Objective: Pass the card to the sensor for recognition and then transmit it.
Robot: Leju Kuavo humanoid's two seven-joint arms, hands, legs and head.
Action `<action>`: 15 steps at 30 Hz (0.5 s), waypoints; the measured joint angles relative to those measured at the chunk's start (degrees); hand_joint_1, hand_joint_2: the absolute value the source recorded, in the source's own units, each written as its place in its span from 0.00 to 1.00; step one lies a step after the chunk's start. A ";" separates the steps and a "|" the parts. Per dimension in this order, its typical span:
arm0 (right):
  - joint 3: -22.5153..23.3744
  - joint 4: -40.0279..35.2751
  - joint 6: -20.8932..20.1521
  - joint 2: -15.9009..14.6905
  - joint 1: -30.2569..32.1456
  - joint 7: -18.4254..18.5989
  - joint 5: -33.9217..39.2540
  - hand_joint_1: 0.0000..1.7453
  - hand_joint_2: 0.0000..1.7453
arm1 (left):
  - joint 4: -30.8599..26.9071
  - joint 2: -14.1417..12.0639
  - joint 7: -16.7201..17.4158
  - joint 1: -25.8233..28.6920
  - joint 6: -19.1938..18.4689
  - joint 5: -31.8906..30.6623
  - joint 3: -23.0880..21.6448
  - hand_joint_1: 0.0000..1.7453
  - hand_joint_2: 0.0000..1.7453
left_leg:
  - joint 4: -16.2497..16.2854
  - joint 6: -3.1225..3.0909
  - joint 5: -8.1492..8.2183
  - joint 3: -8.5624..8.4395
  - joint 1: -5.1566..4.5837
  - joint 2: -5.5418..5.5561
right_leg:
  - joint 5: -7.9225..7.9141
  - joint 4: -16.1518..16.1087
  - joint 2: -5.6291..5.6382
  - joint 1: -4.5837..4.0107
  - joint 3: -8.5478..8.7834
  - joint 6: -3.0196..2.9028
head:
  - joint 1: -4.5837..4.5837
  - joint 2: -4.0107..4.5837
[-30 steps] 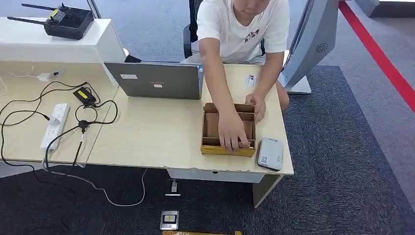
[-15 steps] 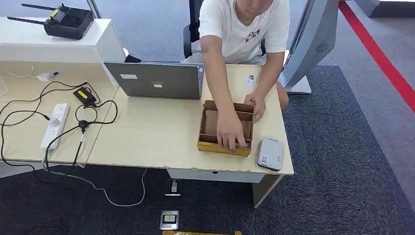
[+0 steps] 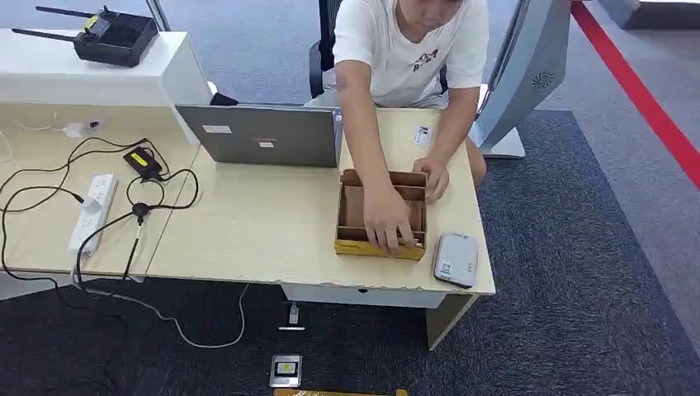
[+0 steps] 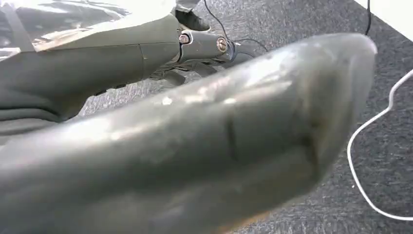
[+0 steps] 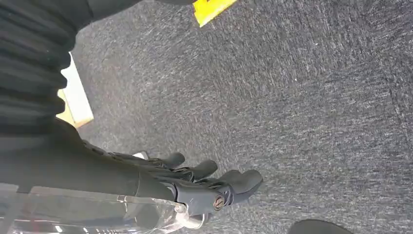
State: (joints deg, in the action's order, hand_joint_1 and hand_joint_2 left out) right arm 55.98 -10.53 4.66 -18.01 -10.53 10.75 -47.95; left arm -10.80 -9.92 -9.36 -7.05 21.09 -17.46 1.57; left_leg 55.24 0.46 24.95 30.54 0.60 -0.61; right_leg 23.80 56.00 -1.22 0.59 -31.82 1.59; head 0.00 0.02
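above grey carpet (image 5: 316, 97), right hand (image 5: 195, 178) empty with fingers apart; left hand's (image 4: 195, 146) state unclear.

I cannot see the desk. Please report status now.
Right hand empty over carpet. Left hand unreadable. Person's hand in wooden box beside the sensor.

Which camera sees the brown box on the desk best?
The head view: the brown box sits whole on the desk, with a person's hand reaching inside. Both wrist views look down at grey carpet, away from the box.
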 joint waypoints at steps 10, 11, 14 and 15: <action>-1.27 -0.02 -0.20 -0.17 -0.87 -0.59 -0.66 0.00 1.00 | 0.00 -0.07 0.31 -0.07 -0.07 -0.22 0.00 0.00 0.00 | 0.00 0.00 0.00 0.00 -0.01 0.00 | 0.00 0.00 0.00 0.01 0.00 0.00 | 0.00 0.00; -1.27 0.00 -0.22 -0.13 -0.83 -0.59 -0.66 0.00 1.00 | 0.00 -0.06 0.31 -0.06 -0.07 -0.24 0.00 0.00 0.00 | 0.00 0.00 0.00 0.00 -0.01 0.00 | 0.00 0.00 0.00 0.01 0.00 0.00 | 0.00 0.00; -1.29 0.00 -0.20 0.04 -0.51 -0.57 -0.70 0.00 1.00 | 0.00 -0.04 0.31 -0.06 -0.04 -0.20 0.00 0.00 0.00 | 0.00 0.00 0.00 0.00 0.00 0.00 | 0.00 0.00 0.00 0.01 0.00 0.00 | 0.02 0.00; -1.29 0.00 -0.20 0.11 -0.36 -0.57 -0.81 0.00 1.00 | 0.00 -0.04 0.31 -0.06 0.00 -0.17 0.00 0.00 0.00 | 0.00 0.00 0.00 0.00 0.00 0.00 | 0.00 0.00 0.00 0.00 0.00 0.00 | 0.02 0.00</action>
State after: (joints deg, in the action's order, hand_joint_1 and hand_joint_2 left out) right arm 54.69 -10.54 4.46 -17.90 -10.89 10.19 -48.76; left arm -10.80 -9.97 -9.05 -7.10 21.09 -17.64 1.57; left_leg 55.24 0.46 24.95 30.54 0.60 -0.61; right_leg 23.80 56.00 -1.22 0.60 -31.83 1.59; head 0.02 0.02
